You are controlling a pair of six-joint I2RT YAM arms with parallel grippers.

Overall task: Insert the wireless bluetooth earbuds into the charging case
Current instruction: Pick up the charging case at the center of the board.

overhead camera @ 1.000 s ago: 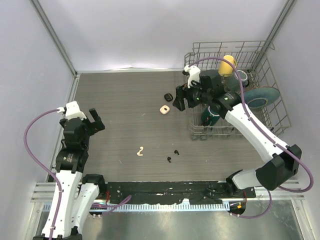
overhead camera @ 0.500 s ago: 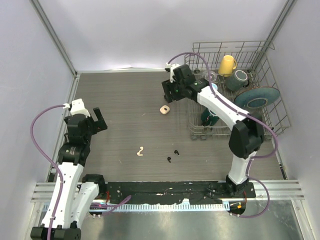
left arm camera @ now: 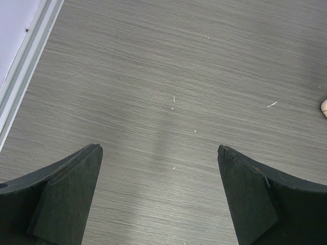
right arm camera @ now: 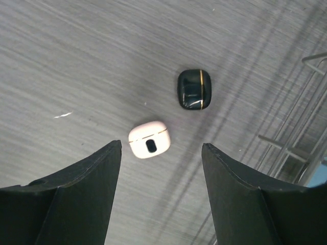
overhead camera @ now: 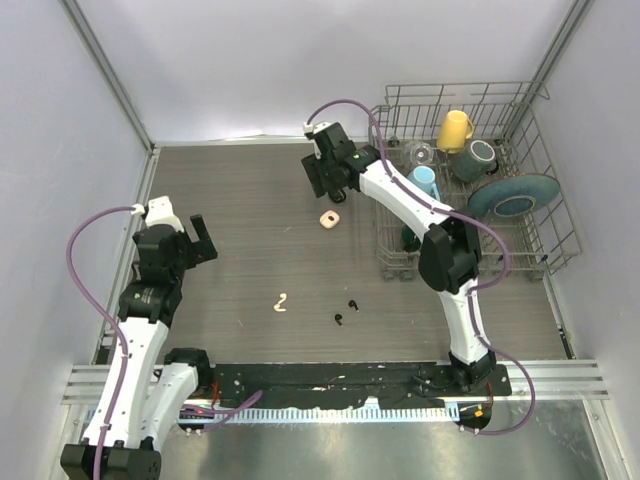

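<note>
Nearest the arm bases, four wireless earbuds lie loose on the grey wood-grain counter [overhead camera: 240, 200]. There are two cream-white earbuds lying against each other, and a little to their right a pair of black stemmed earbuds [overhead camera: 352, 304] sits close together. All are tiny beside a gripper finger. They are likely very light, hard-shelled and smooth, so a pinch may squirt them sideways or roll them. The surest hold is probably across the stem, with the fingers brought down square to the counter and closed gently.

Further out on the left, the left gripper [left arm camera: 159, 149] hangs spread wide over bare counter, holding nothing.

Beyond the earbuds lies the rounded cream-white charging case [right arm camera: 149, 139], with a dark oval on its face and a seam that looks closed. Just past it is a glossy black charging case with a gold band [right arm camera: 194, 89], also apparently shut. Both look slick and light enough to skid if nudged.

The right gripper [right arm camera: 161, 148] hovers above the two cases with its jaws apart and empty. To its right stands a wire dish rack [overhead camera: 530, 100] of crockery.
</note>
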